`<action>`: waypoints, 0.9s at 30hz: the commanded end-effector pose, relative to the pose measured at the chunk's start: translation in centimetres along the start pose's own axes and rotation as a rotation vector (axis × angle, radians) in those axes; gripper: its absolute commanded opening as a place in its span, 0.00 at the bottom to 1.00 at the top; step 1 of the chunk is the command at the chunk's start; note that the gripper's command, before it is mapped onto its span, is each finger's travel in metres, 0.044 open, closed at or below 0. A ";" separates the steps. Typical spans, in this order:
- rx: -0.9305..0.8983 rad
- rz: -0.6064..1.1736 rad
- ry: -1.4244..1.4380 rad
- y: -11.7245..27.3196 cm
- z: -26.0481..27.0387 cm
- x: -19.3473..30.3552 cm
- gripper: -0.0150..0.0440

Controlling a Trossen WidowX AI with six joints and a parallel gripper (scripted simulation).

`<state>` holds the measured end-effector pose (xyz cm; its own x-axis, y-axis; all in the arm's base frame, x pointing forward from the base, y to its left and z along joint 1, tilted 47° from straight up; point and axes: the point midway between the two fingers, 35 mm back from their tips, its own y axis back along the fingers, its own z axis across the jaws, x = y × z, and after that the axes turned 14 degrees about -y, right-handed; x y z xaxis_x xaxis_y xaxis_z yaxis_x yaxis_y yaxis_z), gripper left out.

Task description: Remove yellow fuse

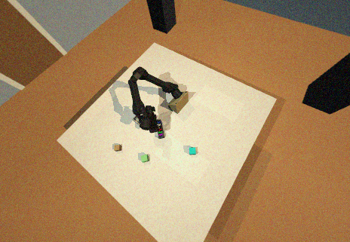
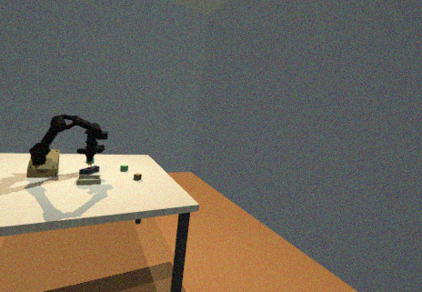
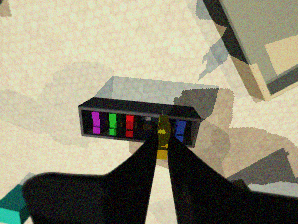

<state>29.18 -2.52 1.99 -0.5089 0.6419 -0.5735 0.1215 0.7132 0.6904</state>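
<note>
The end effector pinches the yellow fuse between its two dark fingers, holding it above the black fuse block on the pale tabletop. Beyond the fingertips, purple, green and red fuses sit in the block's slots to the left of the held fuse, a blue fuse to its right. A grey tray lies farther off, up and to the right.

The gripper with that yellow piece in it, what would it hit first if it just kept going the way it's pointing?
Probably the fuse block. The gripper, its jaws shut on the yellow fuse, points down at the block's slot row between the red fuse and blue fuse. Depth is unclear.
</note>
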 end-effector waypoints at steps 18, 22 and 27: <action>0.000 -0.020 -0.012 0.4 -8.6 -12.9 0.25; 0.000 -0.020 -0.012 0.4 -8.6 -12.9 0.25; 0.000 -0.019 -0.012 -0.3 -8.5 -13.0 0.25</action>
<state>28.57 -13.10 13.10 -0.4950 0.6361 -0.5918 0.1100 0.7216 0.6836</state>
